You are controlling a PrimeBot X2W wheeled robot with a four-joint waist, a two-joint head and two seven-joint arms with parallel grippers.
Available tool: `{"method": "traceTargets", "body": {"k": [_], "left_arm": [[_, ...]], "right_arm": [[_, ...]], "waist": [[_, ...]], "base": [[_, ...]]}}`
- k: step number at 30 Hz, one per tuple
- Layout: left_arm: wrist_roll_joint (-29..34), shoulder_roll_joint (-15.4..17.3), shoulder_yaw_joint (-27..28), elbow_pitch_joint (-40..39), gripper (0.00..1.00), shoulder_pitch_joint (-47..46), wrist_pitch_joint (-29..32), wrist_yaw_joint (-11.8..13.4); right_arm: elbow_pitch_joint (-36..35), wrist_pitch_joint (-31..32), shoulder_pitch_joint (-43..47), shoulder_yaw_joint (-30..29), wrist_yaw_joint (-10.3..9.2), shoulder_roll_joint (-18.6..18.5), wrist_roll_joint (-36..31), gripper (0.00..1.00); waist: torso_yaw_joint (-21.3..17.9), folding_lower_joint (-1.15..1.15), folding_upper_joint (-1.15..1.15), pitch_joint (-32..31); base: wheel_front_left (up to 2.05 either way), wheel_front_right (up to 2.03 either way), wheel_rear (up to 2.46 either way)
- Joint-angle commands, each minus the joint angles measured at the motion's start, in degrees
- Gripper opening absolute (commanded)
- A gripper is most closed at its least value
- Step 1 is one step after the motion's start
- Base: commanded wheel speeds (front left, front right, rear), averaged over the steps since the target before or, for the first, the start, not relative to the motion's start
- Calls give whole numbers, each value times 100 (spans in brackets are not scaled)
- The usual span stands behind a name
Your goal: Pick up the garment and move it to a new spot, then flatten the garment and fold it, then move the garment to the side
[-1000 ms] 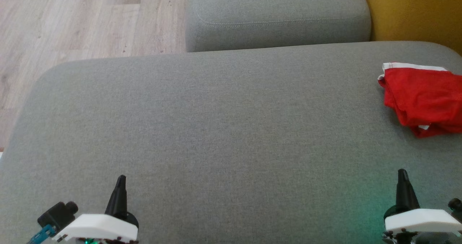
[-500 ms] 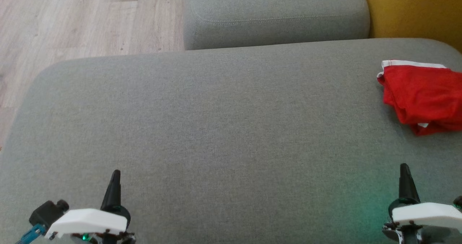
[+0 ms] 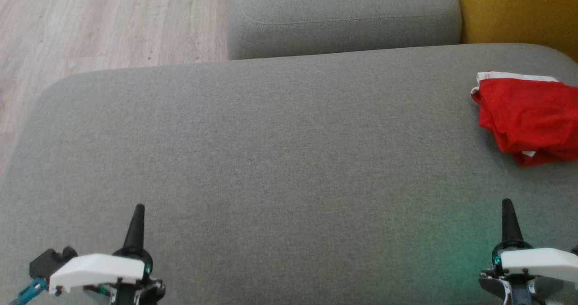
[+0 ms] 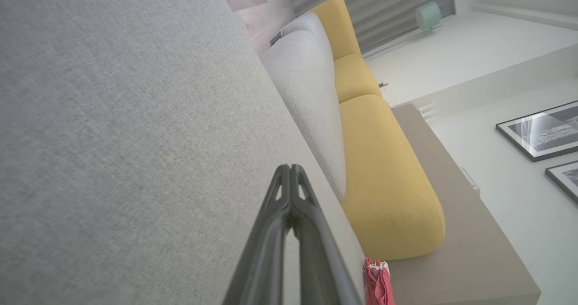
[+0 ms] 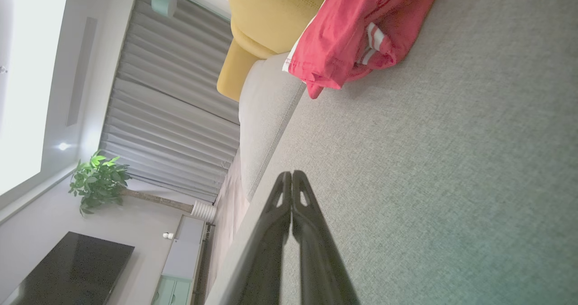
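The garment [image 3: 528, 115] is red with white trim and lies crumpled at the far right of the grey cushion [image 3: 280, 151]. It also shows in the right wrist view as a red heap [image 5: 356, 34] and in the left wrist view as a small red bit [image 4: 378, 283]. My left gripper [image 3: 136, 210] stands shut at the lower left, fingertips together [image 4: 290, 168], holding nothing. At the lower right my right gripper [image 3: 507, 204] is shut too [image 5: 291, 175], empty, a good way below the garment.
A second grey cushion [image 3: 343, 16] lies behind the main one, with a yellow cushion [image 3: 519, 11] at the upper right. Wooden floor [image 3: 90, 25] runs along the upper left. The cushion's edge curves down at the left.
The head view has shifted, so the cushion and garment sit slightly higher. Both grippers show a little higher and further out. The garment lies as before.
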Motion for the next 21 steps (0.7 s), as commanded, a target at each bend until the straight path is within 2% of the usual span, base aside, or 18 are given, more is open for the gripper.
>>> {"method": "traceTargets", "body": {"k": [1,21], "left_arm": [[-153,50,192,-170,0,-385,28,-59],[-1474,44,456,-126,0,-632,365,-184]], "right_arm": [[-233,43,-378,84,-3,-49,171,0],[-319,373,-584,83,-4,-58,1635,0]], "waist": [[-3,0,0,4],[-52,0,0,82]], "base": [[0,0,0],[0,0,0]]}}
